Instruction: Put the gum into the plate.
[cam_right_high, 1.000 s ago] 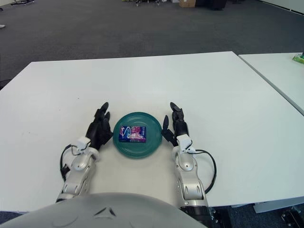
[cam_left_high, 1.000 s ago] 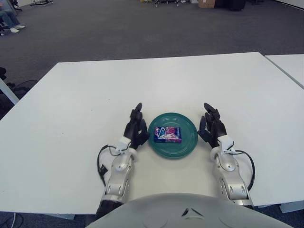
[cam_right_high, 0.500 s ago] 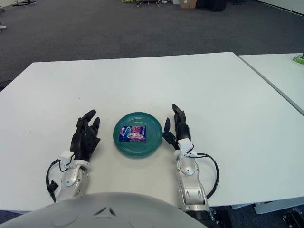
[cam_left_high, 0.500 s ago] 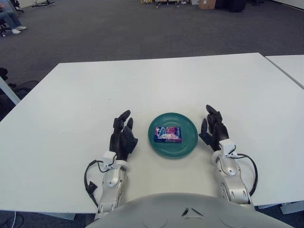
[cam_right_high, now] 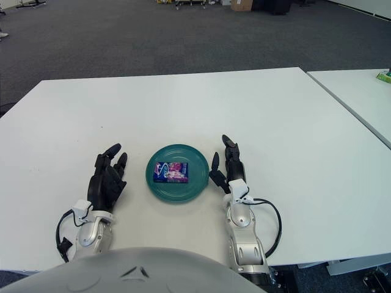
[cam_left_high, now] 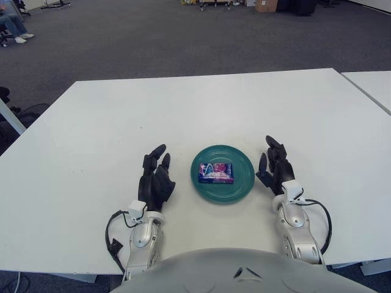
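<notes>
A blue and pink gum pack point(cam_left_high: 215, 173) lies flat in the middle of the round teal plate point(cam_left_high: 242, 181) on the white table. My left hand point(cam_left_high: 156, 177) is to the left of the plate, clear of its rim, with its black fingers spread and holding nothing. My right hand point(cam_left_high: 275, 166) is just right of the plate, close to its rim, fingers extended and empty. In the right eye view the same gum pack point(cam_right_high: 171, 172) lies on the plate point(cam_right_high: 195, 183).
The white table point(cam_left_high: 201, 110) stretches far ahead and to both sides. A second white table point(cam_left_high: 374, 82) stands at the right, with a small green object point(cam_right_high: 384, 76) on it. Grey carpet lies beyond.
My left hand has drawn back from the plate's left rim, leftward and toward my body. My right hand has pulled back slightly. The gum and plate have not moved.
</notes>
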Action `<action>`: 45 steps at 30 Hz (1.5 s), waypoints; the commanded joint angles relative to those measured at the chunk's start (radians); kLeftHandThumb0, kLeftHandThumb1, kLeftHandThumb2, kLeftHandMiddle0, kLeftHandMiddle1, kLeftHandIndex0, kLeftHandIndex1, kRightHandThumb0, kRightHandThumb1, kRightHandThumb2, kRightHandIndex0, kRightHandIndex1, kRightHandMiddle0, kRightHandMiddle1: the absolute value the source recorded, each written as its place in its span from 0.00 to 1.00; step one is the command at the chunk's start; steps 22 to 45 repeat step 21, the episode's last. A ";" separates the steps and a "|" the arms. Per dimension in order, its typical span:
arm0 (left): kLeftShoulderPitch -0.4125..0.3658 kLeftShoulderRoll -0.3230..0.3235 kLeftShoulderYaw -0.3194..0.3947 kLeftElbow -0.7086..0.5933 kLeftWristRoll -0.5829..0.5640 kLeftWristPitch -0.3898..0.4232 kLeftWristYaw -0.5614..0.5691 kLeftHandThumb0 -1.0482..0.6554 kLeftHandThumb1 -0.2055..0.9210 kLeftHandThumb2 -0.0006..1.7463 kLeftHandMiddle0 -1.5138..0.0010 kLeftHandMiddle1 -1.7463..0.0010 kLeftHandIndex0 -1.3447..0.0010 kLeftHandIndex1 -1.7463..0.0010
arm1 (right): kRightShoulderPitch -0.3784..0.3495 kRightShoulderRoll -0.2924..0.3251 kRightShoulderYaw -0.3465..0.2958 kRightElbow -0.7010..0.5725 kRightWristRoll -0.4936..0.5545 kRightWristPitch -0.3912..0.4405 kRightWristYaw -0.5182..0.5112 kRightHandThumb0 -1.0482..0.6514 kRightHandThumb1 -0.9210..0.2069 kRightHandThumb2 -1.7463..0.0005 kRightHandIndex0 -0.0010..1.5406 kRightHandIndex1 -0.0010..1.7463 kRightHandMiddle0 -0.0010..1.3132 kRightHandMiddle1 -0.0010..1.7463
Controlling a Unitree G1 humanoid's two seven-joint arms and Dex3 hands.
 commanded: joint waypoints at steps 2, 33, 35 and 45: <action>0.007 -0.020 0.007 0.046 -0.005 0.034 0.001 0.04 1.00 0.55 0.73 0.98 0.96 0.47 | 0.015 0.005 -0.001 0.027 0.005 0.052 0.008 0.21 0.00 0.47 0.09 0.00 0.00 0.22; -0.004 0.004 -0.044 0.016 0.014 0.099 -0.075 0.06 1.00 0.55 0.87 1.00 1.00 0.65 | 0.006 0.013 -0.014 0.061 0.024 0.031 0.009 0.21 0.00 0.47 0.08 0.00 0.00 0.21; -0.004 0.004 -0.044 0.016 0.014 0.099 -0.075 0.06 1.00 0.55 0.87 1.00 1.00 0.65 | 0.006 0.013 -0.014 0.061 0.024 0.031 0.009 0.21 0.00 0.47 0.08 0.00 0.00 0.21; -0.004 0.004 -0.044 0.016 0.014 0.099 -0.075 0.06 1.00 0.55 0.87 1.00 1.00 0.65 | 0.006 0.013 -0.014 0.061 0.024 0.031 0.009 0.21 0.00 0.47 0.08 0.00 0.00 0.21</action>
